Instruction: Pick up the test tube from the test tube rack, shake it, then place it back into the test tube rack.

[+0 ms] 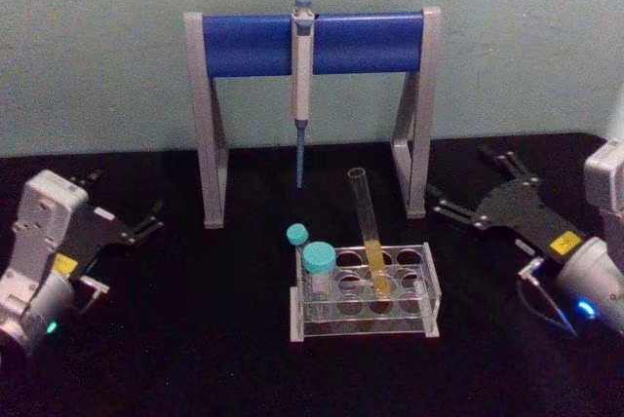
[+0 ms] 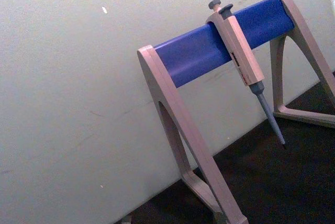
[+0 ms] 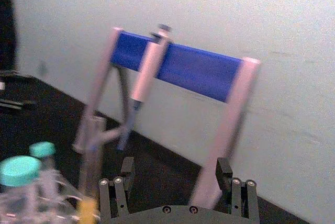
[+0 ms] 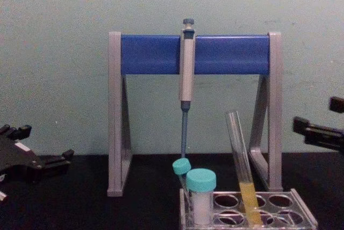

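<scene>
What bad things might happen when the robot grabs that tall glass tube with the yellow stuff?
The test tube has no cap, so shaking might slosh out its yellow liquid. It leans in the test tube rack, so the open right gripper may grip it crookedly or tug the rack. The teal-capped vials stand close beside it and might get knocked. The left gripper sits off to the left.

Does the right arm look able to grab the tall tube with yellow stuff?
Probably yes. The open right gripper faces the test tube with nothing between them; the teal-capped vials stand on the tube's other side. The left gripper rests far left.
</scene>
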